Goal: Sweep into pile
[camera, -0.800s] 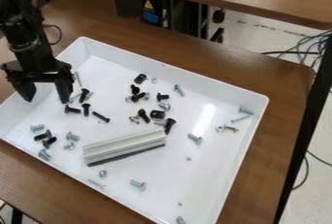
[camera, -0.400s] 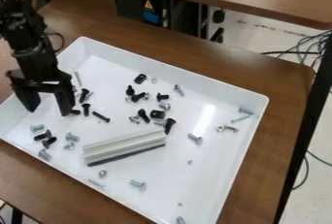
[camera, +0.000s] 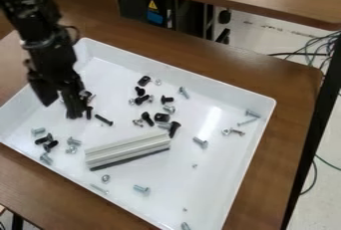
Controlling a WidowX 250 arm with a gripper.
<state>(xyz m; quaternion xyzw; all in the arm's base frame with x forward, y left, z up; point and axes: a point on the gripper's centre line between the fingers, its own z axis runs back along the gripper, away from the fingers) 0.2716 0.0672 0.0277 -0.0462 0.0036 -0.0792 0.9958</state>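
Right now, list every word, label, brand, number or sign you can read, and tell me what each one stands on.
No words or numbers can be read.
Yellow triangular warning sign, on the dark equipment behind the table: its symbol is too small to make out.
Blue label, just below it: too small to read.
I see no print on the white tray or the metal bar.

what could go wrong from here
The black two-finger gripper hangs low right beside small black screws, so a sweep might pin or scatter them.
The long grooved silver metal bar lies between screw clusters and could block a sweep.
Silver screws near the white plastic tray's right wall may be missed.
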